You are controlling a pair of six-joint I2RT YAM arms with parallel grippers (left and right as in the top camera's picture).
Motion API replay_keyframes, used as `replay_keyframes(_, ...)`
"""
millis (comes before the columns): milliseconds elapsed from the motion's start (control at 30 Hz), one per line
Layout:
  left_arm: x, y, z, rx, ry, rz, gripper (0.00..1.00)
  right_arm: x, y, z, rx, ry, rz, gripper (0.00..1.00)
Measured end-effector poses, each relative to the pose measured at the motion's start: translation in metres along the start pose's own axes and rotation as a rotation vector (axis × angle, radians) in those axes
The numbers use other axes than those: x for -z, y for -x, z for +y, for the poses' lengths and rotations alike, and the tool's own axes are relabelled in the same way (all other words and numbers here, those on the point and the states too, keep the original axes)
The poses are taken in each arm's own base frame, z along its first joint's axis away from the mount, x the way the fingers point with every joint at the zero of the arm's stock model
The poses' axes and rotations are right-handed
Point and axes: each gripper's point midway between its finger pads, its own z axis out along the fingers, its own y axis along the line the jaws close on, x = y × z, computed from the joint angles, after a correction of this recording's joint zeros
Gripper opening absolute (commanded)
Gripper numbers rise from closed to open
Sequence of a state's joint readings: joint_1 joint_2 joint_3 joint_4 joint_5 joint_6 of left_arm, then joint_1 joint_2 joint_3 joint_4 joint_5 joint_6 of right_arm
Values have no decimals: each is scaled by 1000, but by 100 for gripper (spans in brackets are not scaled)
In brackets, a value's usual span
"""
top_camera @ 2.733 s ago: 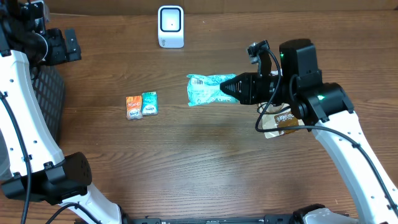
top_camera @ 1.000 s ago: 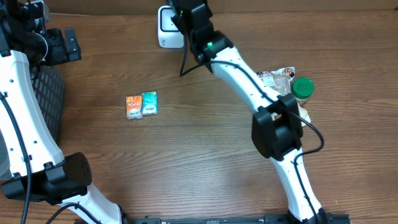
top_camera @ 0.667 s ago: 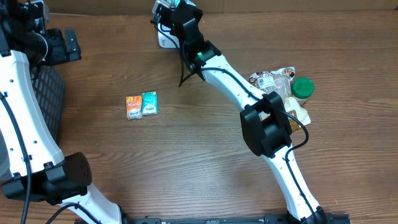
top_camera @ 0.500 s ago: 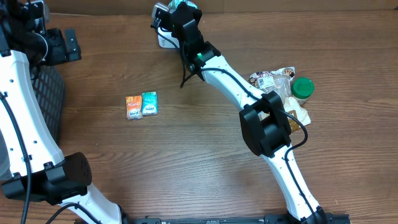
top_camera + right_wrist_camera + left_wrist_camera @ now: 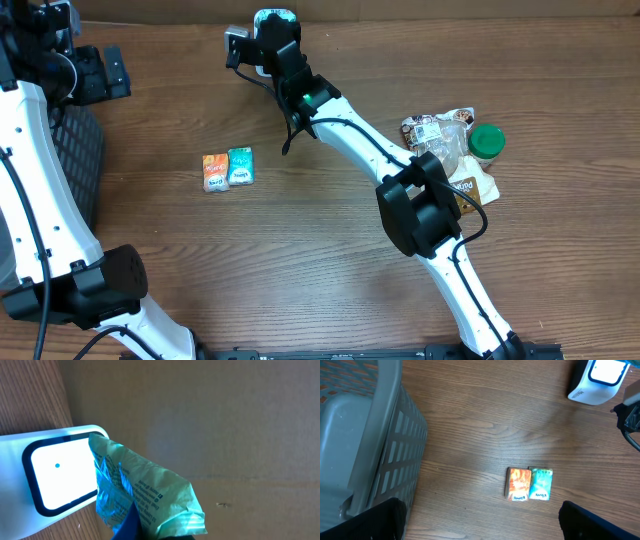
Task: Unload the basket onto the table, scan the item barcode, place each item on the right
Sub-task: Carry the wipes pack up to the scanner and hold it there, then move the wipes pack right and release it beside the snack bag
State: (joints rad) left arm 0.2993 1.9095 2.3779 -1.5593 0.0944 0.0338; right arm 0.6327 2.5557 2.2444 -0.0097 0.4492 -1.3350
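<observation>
My right gripper is shut on a crinkled teal packet, pinching its lower edge between dark fingers. The packet's printed side hangs right in front of the white scanner, overlapping the right edge of its lit window. In the overhead view the right arm reaches to the table's back edge, where the packet shows at the wrist and the scanner is mostly hidden beneath it. My left gripper is open at the far left, above the basket. In the left wrist view its fingers stand wide apart with nothing between them.
A dark mesh basket stands at the left edge. Two small packs, orange and teal, lie side by side left of centre. Snack bags and a green-lidded jar sit at the right. A cardboard wall runs behind the scanner.
The right arm has carried the teal packet from mid-table to the scanner at the back, and its wrist has kept turning leftward. The left arm has not moved.
</observation>
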Motion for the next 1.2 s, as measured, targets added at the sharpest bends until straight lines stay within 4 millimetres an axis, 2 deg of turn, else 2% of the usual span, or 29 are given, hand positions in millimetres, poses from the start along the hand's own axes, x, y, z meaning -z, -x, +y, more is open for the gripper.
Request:
replay_keyframes(800,0,0,0,0,0,0,100,-1,-7,-11,61,-42,34,4)
replay_keyframes(967,0,0,0,0,0,0,99,1,-10,-12,-67,-40,48,4)
replay_keyframes(1100,0,0,0,0,0,0,100,25,-16,-38,-256,15,81,4)
replay_keyframes(1200,0,0,0,0,0,0,99,68,-29,-79,-477,58,137,4)
